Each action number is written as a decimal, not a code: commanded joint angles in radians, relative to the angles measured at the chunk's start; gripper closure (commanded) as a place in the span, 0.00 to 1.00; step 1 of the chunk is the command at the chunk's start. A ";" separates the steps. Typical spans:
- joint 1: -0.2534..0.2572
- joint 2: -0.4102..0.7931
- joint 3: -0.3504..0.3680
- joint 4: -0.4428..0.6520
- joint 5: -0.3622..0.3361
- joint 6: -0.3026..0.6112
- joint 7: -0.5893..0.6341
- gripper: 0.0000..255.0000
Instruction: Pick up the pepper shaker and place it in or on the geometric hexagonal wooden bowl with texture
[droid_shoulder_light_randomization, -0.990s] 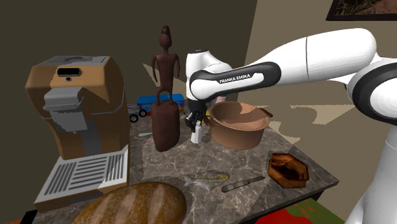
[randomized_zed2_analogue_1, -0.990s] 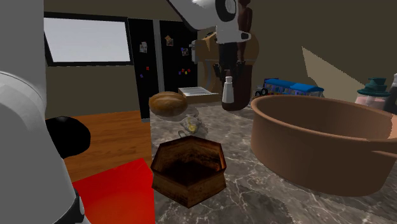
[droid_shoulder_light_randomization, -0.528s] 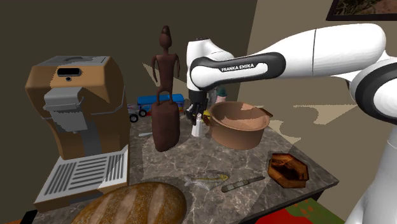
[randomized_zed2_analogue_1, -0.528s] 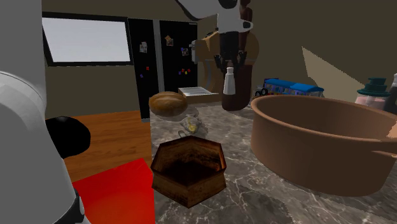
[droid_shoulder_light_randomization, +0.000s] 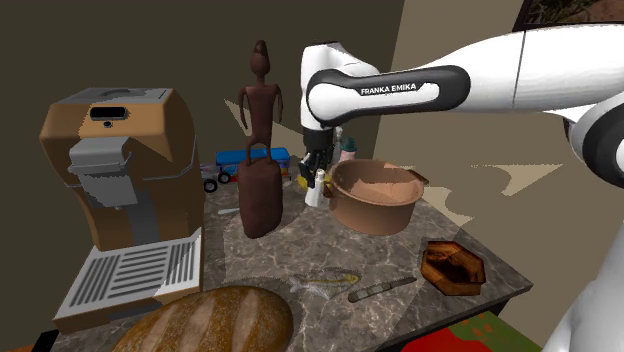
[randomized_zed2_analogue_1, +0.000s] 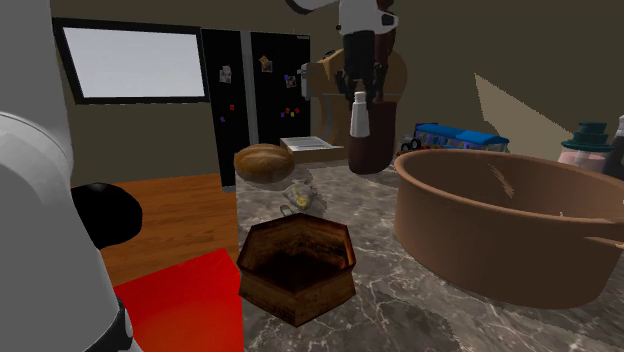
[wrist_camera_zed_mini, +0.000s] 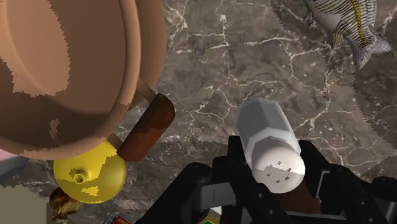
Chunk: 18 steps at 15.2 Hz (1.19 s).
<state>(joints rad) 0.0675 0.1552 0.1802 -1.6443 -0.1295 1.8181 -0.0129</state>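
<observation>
I see a tabletop of dark, white-veined marble, a hexagonal bowl of dark glossy wood, a smooth matt whitish pepper shaker, and a matt clay-brown pot.

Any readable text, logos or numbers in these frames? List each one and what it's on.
"FRANKA EMIKA": white letters on the black band of the arm, in the shoulder view.
Magnets on the fridge: too small to read.
Shaker: no text, just holes in its cap.
Coffee machine: no legible marking.
</observation>
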 joint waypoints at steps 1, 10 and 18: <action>-0.015 -0.068 -0.007 -0.086 0.013 0.021 -0.021 1.00; -0.062 -0.411 -0.068 -0.458 0.060 0.065 -0.141 1.00; -0.092 -0.700 -0.149 -0.701 0.053 0.028 -0.254 1.00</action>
<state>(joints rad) -0.0195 -0.5075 0.0442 -2.3202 -0.0727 1.8569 -0.2496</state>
